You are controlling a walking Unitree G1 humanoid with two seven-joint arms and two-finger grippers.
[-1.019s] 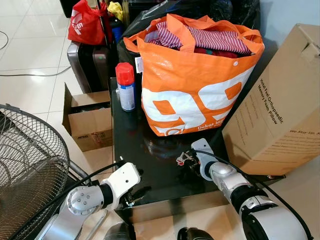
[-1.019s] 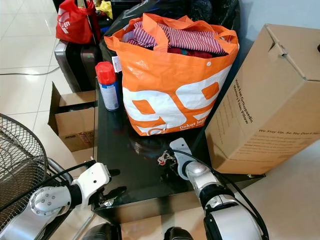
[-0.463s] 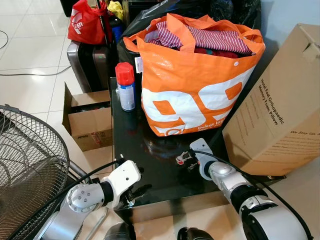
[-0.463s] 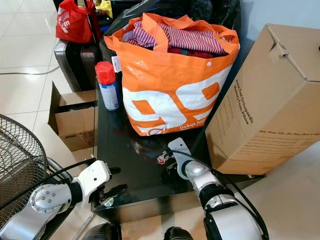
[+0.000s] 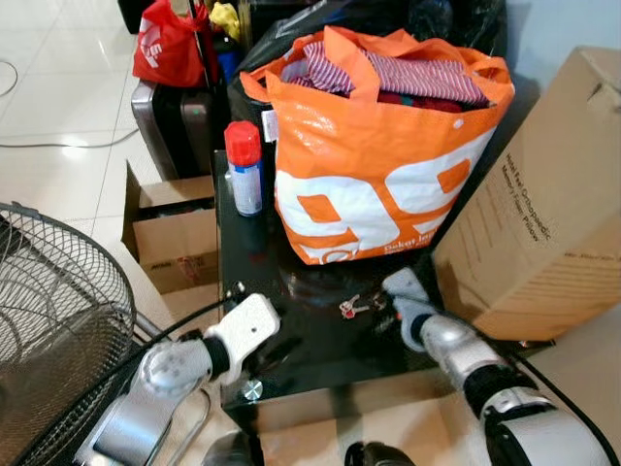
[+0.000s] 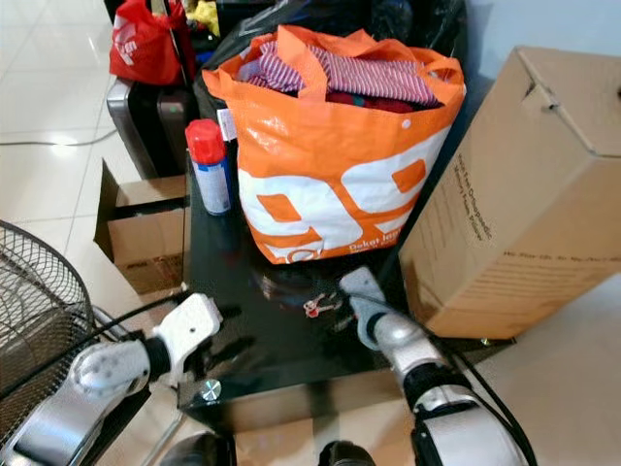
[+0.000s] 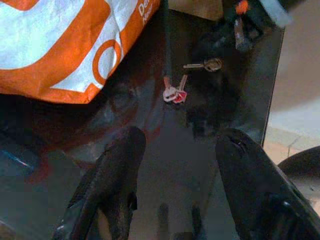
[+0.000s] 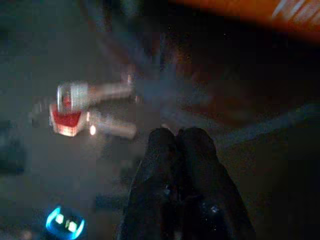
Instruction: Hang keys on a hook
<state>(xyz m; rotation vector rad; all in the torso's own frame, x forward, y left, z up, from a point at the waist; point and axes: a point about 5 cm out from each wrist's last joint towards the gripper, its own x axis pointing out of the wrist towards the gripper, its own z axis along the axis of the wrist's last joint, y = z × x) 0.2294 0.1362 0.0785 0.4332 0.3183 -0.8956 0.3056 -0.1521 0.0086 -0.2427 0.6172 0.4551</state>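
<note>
The keys (image 5: 353,307) lie flat on the shiny black table (image 5: 320,340), just in front of the big orange bag (image 5: 374,146) full of striped clothes (image 5: 408,76). They have a small red tag, and nothing is holding them. The right hand (image 8: 175,137) sits on the table just beside the keys, with its two black fingers pressed together and nothing between them. The left hand (image 7: 177,145) is held well above the near edge of the table, pointing at the keys, with its fingers (image 7: 117,170) spread wide apart. A spray can with a red cap (image 5: 244,167) stands beside the bag. A large cardboard box (image 5: 543,204) stands to the right, and a wire fan (image 5: 58,320) to the left.
</note>
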